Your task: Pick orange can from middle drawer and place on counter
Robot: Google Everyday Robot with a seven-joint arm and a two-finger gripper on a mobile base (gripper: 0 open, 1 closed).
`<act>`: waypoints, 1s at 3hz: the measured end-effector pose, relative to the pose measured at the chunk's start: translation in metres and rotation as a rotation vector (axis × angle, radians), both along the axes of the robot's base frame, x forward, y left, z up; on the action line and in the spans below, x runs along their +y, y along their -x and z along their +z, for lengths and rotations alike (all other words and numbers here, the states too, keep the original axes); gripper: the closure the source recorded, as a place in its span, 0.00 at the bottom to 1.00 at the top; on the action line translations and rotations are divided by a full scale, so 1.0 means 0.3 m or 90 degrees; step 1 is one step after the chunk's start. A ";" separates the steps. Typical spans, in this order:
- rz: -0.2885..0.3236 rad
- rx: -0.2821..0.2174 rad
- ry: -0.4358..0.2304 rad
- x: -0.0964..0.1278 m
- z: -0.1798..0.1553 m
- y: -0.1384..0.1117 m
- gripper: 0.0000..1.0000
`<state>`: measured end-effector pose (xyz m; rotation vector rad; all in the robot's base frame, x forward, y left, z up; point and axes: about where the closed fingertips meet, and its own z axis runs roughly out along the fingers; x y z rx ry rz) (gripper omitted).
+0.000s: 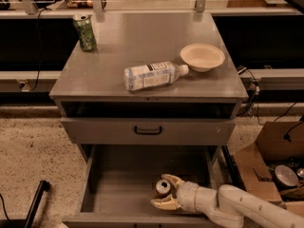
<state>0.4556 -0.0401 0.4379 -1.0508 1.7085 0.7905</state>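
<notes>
The orange can [163,187] stands upright on the floor of the open drawer [123,184], near its front right. My gripper [166,192] reaches in from the lower right, its two cream fingers spread on either side of the can, one behind it and one in front. The fingers are open and the can rests on the drawer floor. The counter [142,37] is the grey cabinet top above.
On the counter stand a green can [84,32] at the back left, a plastic bottle [154,75] lying on its side, and a cream bowl [202,57]. A closed drawer front with black handle [147,130] is above the open drawer. Cardboard boxes [270,165] sit at the right.
</notes>
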 end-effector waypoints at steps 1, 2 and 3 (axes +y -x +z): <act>0.002 0.007 -0.018 -0.002 -0.017 0.008 0.45; -0.004 0.017 -0.102 0.009 -0.009 0.012 0.68; 0.000 0.016 -0.190 0.018 0.040 0.040 0.91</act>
